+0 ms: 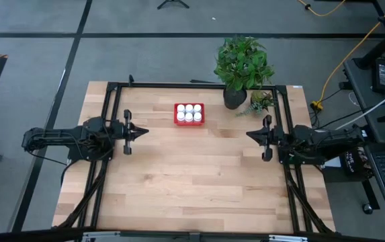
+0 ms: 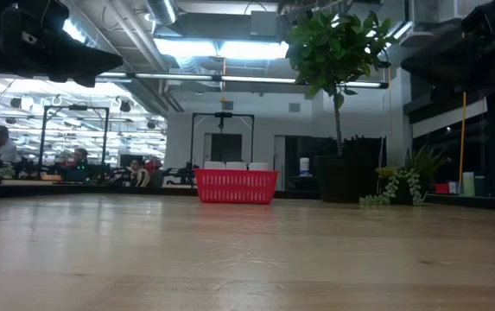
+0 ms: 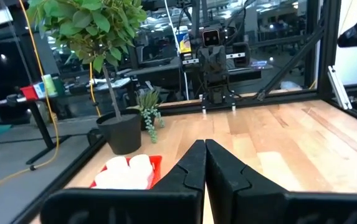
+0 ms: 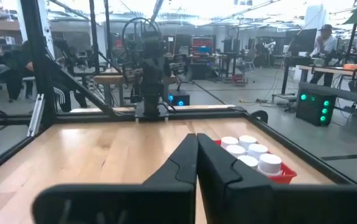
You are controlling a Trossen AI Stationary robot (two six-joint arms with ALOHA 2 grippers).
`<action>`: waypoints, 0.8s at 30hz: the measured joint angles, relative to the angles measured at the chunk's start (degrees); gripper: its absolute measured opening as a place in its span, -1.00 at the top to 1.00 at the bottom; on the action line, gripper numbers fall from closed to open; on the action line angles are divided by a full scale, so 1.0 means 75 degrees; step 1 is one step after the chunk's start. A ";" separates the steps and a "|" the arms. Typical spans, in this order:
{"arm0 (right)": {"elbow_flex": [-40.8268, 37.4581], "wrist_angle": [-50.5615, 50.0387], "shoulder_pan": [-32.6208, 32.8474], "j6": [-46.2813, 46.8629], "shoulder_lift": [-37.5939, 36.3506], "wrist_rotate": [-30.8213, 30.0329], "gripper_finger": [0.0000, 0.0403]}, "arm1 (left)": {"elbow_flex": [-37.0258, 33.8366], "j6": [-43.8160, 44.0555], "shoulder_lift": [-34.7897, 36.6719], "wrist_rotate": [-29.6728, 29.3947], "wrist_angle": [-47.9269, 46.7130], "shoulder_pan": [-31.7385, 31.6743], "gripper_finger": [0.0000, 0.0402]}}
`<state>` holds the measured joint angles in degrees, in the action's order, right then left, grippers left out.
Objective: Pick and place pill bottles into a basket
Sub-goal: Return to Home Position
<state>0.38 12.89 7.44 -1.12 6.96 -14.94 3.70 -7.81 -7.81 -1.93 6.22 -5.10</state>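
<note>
The red basket (image 1: 189, 113) stands on the table's far middle, and several white pill bottles (image 1: 189, 112) stand upright inside it. The basket also shows in the low view (image 2: 236, 187), the left wrist view (image 3: 155, 168) and the right wrist view (image 4: 282, 175), with white caps (image 4: 253, 154) above its rim. My left gripper (image 1: 144, 132) is shut and empty at the table's left edge, above the table. My right gripper (image 1: 249, 135) is shut and empty at the table's right edge, facing the left one.
A dark pot with a leafy plant (image 1: 240, 67) stands at the far right, just right of the basket, with a small trailing plant (image 1: 261, 102) beside it. A black frame (image 1: 199, 85) runs around the table's edges. Bare wood (image 1: 192, 175) lies between the arms and toward the near edge.
</note>
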 joint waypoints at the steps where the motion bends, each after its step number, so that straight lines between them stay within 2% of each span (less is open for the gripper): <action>1: 0.0000 -0.0022 0.0000 -0.0058 0.0000 0.0000 0.95 | 0.0000 0.0087 0.0000 0.0000 0.0000 0.0000 0.99; 8: 0.0000 -0.0041 0.0000 0.0117 0.0000 0.0000 0.92 | 0.0000 0.0465 0.0000 0.0000 0.0000 0.0000 0.96; 24: 0.0003 -0.0050 0.0000 0.0092 0.0003 0.0000 0.92 | 0.0002 0.0483 0.0000 0.0000 0.0000 0.0001 0.96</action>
<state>0.40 12.51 7.44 -0.43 6.98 -14.94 3.72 -4.19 -7.81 -1.93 6.22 -5.10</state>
